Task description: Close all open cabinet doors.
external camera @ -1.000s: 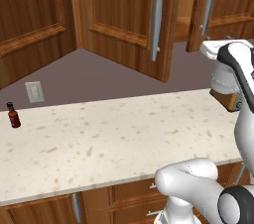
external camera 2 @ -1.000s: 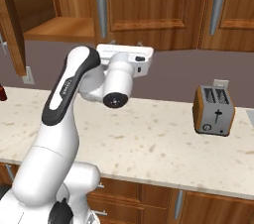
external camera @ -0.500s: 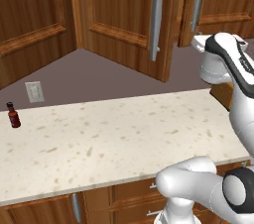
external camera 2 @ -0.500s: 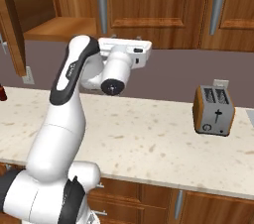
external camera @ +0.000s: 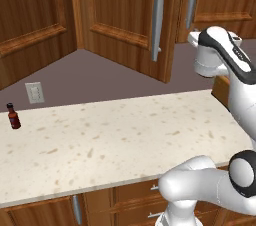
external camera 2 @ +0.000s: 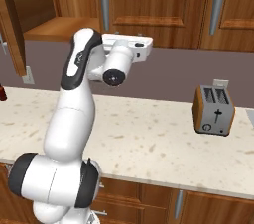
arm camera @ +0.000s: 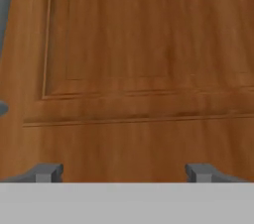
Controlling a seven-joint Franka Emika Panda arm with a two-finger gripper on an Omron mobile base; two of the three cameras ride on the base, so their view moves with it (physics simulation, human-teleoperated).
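One cabinet door [external camera: 122, 17] stands swung out over the counter, its long silver bar handle [external camera: 158, 15] near the free edge. From the right base view this open door [external camera 2: 11, 25] is at the far left, edge on, with the bare cabinet shelf [external camera 2: 59, 27] beside it. The doors [external camera 2: 158, 0] to its right lie flush. My gripper [arm camera: 124, 173] is open, its fingertips [arm camera: 47, 172] wide apart with nothing between them. It points straight at a raised wooden door panel [arm camera: 149, 34] very close ahead. The white hand [external camera 2: 124, 54] hangs just under the wall cabinets.
A speckled counter [external camera: 115, 140] runs below the cabinets, with drawers [external camera: 135, 195] under it. A small dark sauce bottle [external camera: 12, 116] stands at its left by a wall outlet [external camera: 34, 92]. A silver toaster [external camera 2: 213, 110] sits on the right.
The hand has risen and moved in toward the wall cabinets, drifting left in the left base view. The door by the hand has swung shut; the other doors, bottle and toaster have not moved.
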